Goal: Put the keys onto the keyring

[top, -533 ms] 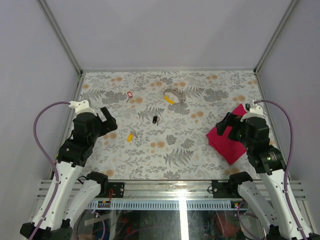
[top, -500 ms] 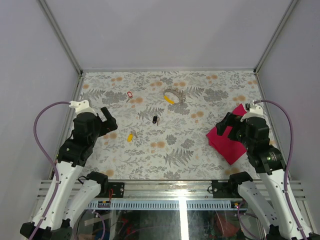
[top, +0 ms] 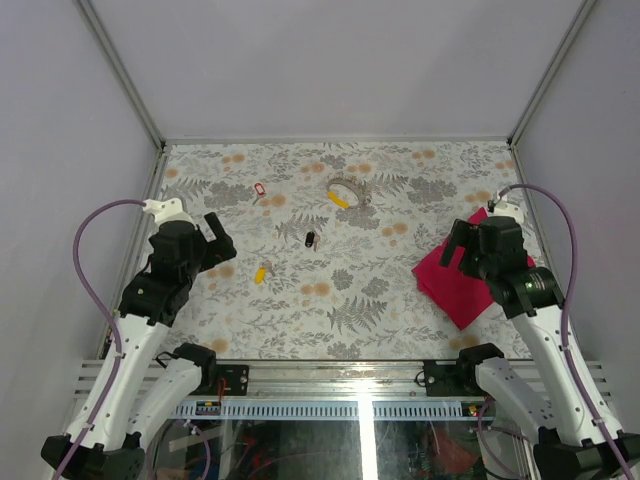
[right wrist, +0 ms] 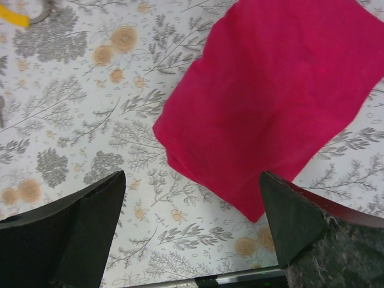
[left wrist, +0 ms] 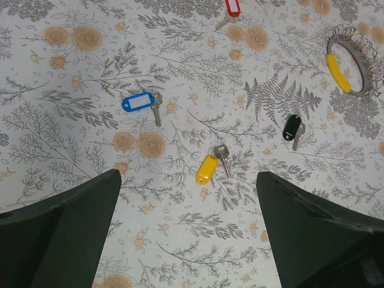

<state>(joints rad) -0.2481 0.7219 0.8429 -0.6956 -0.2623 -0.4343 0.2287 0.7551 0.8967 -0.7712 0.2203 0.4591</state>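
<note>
Left end effector (left wrist: 189,195) and right end effector (right wrist: 192,180) gape empty; four keys (left wrist: 138,102) (left wrist: 232,7) (left wrist: 292,126) (left wrist: 207,170), one keyring (left wrist: 338,71), one cloth (right wrist: 276,90) lie loose.

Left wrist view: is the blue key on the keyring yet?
No, the blue key lies by itself, well apart from the keyring.

Four keys (left wrist: 209,168) can be counted in the left wrist view: one red key (left wrist: 231,8), one blue key (left wrist: 139,103), one yellow key (left wrist: 207,170) and one black key (left wrist: 292,127), so one of each colour. There is one keyring (left wrist: 362,93), a single metal loop, and it carries one yellow piece (left wrist: 338,72). There is also one magenta cloth (right wrist: 276,96), seen in the right wrist view.
</note>
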